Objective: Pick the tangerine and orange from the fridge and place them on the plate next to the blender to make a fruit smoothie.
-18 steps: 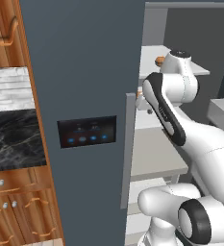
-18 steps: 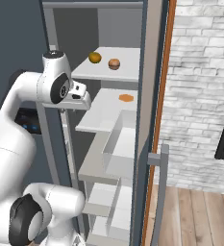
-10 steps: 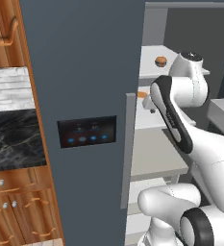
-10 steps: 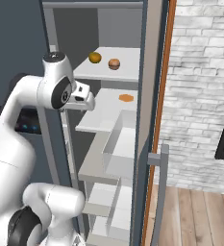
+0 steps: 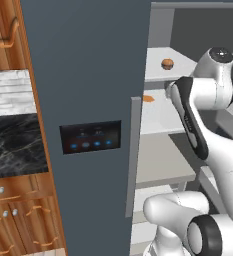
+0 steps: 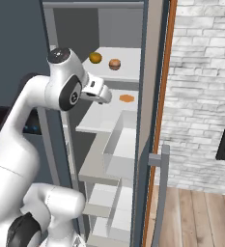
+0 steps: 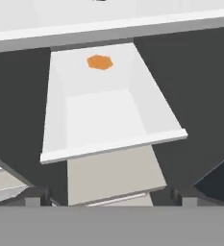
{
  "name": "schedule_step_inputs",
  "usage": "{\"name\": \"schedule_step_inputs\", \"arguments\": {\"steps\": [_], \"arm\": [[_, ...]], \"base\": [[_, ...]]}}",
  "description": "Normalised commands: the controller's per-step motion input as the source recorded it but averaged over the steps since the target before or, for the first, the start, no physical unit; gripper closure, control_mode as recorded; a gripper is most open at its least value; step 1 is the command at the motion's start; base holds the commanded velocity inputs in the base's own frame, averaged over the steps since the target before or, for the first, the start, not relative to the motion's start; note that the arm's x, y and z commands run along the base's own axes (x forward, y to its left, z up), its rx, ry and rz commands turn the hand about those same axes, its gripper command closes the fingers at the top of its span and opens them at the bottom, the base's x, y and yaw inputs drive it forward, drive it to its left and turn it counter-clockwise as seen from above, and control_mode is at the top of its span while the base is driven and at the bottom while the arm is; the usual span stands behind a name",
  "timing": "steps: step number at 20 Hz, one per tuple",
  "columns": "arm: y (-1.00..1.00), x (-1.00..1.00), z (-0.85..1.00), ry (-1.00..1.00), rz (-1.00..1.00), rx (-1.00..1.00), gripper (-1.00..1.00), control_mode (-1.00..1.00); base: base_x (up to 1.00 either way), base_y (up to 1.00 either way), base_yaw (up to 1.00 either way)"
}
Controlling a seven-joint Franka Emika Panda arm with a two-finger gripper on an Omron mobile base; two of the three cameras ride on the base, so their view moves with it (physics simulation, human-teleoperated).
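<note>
Right base view: fridge (image 6: 147,58) stands open, pale shelves exposed. The tool (image 6: 104,95) sits at the front edge of the second shelf, just below the top shelf. Beyond it and higher, on the top shelf, a yellow-orange round fruit (image 6: 95,58) lies beside a browner-orange one (image 6: 114,63), near each other but apart. A flat orange piece (image 6: 127,98) lies on the second shelf, just past the tool. Hand view: the two dark tips sit far apart at the bottom corners, jaws wide, nothing between them; the orange piece (image 7: 100,62) lies ahead in a white bin (image 7: 56,120). Left base view: door handle (image 5: 133,155), black panel with blue lights (image 5: 90,137).
</note>
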Motion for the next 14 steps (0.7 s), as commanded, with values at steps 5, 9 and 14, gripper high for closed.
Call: {"name": "schedule_step_inputs", "arguments": {"steps": [5, 9, 14], "arm": [[-0.04, 0.86, 0.56, -0.09, -0.06, 0.08, -1.00, -1.00], [-0.23, 1.00, 0.31, -0.06, 0.00, 0.16, -1.00, -1.00], [-0.25, 0.41, 0.04, 0.00, 0.00, 0.01, -1.00, -1.00]], "base": [[0.00, 0.00, 0.00], [0.00, 0.00, 0.00], [0.00, 0.00, 0.00]]}}
